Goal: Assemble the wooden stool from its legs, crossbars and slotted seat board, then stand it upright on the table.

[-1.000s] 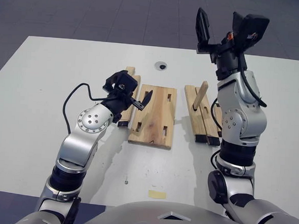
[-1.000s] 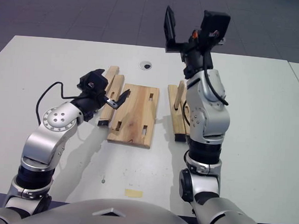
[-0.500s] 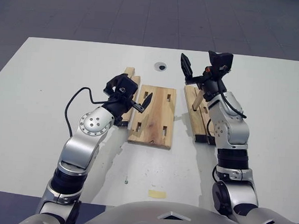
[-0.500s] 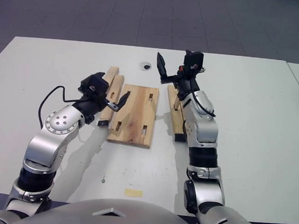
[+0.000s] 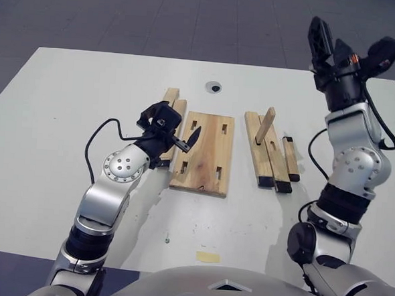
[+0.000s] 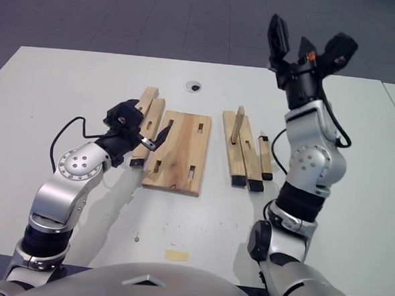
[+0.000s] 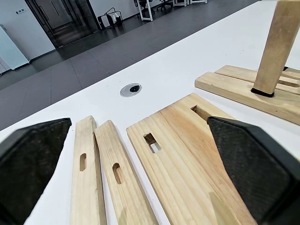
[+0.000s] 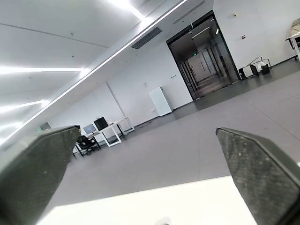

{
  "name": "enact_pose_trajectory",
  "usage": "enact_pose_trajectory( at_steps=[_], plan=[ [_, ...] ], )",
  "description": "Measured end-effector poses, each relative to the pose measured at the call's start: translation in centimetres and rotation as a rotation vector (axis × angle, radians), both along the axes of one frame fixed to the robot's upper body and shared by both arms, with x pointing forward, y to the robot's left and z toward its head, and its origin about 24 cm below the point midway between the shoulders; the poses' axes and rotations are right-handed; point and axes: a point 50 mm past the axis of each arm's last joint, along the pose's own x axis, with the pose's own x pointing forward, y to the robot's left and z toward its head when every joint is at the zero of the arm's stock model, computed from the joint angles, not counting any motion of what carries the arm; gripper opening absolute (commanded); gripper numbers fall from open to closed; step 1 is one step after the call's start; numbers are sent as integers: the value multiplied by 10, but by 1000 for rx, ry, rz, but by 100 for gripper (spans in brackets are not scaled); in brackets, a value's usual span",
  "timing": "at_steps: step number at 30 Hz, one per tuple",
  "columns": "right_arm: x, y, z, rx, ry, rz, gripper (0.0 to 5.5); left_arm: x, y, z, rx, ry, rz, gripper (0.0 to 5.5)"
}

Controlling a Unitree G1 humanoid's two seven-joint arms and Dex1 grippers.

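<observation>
bars: near ends of the two pale slotted wooden bars (image 5: pixel 171 103) are lying hidden under the left gripper (image 5: pixel 179 137).
board: the flat slotted wooden seat board (image 7: pixel 187 150) is running off the frame edge in the left wrist view.
peg: the upright wooden peg (image 7: pixel 276 42) is being cut off at its upper end there.
fingers: the right gripper (image 5: pixel 352 38) is showing blurred dark fingers (image 8: pixel 262 168), clipped by the edges.
speck: a small dark speck (image 5: pixel 166 239) on the white table (image 5: pixel 65 113) is reading too small to identify.

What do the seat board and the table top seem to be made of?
Seat board: pale, unpainted wood, perhaps pine; long grain lines show along it. Table: smooth white matte top, likely laminate or paint; what lies under it cannot be told.
</observation>
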Motion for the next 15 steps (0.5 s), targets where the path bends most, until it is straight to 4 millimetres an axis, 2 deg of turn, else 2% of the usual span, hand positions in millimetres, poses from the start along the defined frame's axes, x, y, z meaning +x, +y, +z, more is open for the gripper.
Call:
enact_pose_trajectory(
  at_steps=[3, 5, 7, 10, 15],
  plan=[
    [-18, -11, -46, -184, 177, 6, 538, -3, 3, -5, 0, 22, 14, 540],
    [-31, -6, -73, -272, 281, 97, 538, -3, 4, -6, 2, 24, 18, 540],
    [-45, 2, -91, -313, 346, 195, 538, -3, 6, -7, 7, 27, 22, 540],
    [-62, 12, -109, -327, 424, 290, 538, -3, 7, -7, 11, 27, 20, 540],
    [-81, 32, -123, -326, 510, 400, 538, -2, 7, -9, 17, 30, 19, 540]
  ],
)
